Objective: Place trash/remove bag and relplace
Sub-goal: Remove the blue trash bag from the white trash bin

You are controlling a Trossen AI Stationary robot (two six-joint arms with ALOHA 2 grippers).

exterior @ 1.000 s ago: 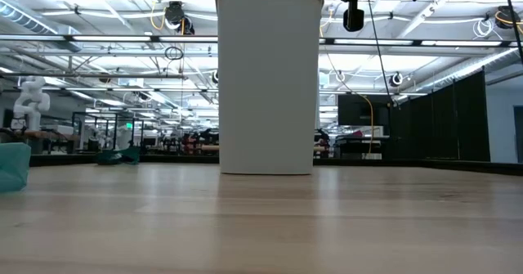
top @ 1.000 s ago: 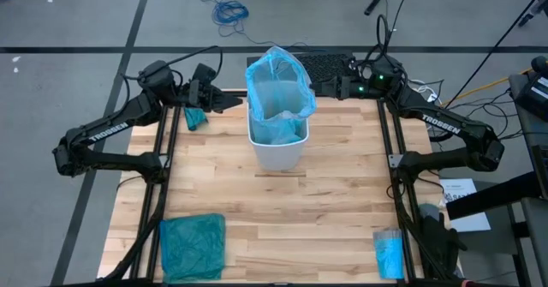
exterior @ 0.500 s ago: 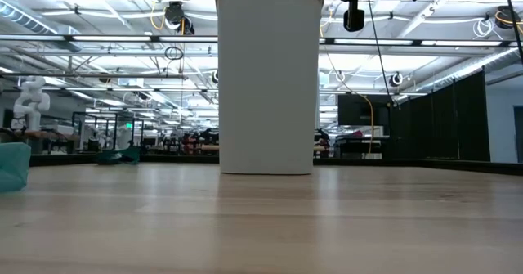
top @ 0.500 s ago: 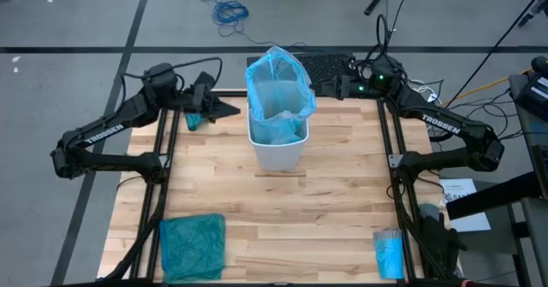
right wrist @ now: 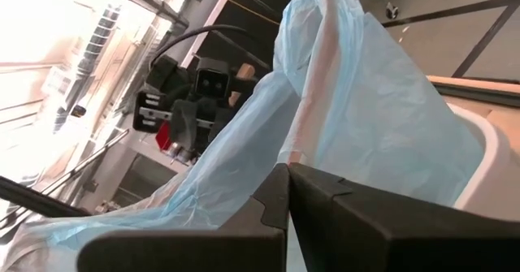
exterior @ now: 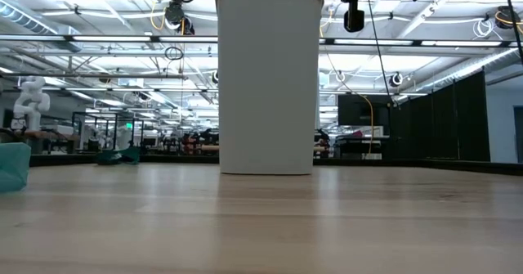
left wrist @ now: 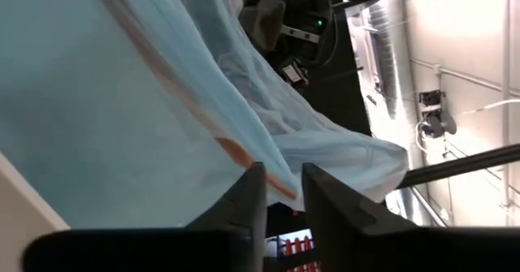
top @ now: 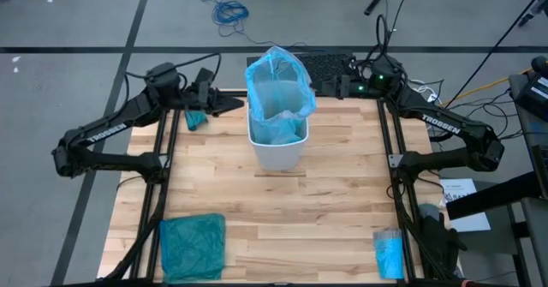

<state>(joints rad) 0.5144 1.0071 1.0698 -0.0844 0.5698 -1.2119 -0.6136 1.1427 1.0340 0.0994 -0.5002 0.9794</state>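
**Left end effector advances to bag edge, fingers parted**

Moved since the earlier frames: the left end effector (top: 229, 104), in the upper left of the high view, has shifted toward the bin and now sits just beside the left edge of the light blue bag (top: 278, 81). Its fingers (left wrist: 248, 199) have gone from shut to a narrow gap; the left wrist view shows a fold of bag film at that gap, not yet pinched. The right end effector (top: 320, 87), at upper centre-right, has not moved and is shut, its tip at the bag's right edge; whether it clamps film cannot be told.

The bag stands up out of the white bin (top: 276, 150) at upper centre of the tabletop (top: 342, 210), with its lower part bunched inside. No trash is visible.

Judgement: the left arm is preparing to grip the bag rim for lifting out. A spare teal bag (top: 193, 246) lies lower left and a small blue roll (top: 388, 253) lower right.
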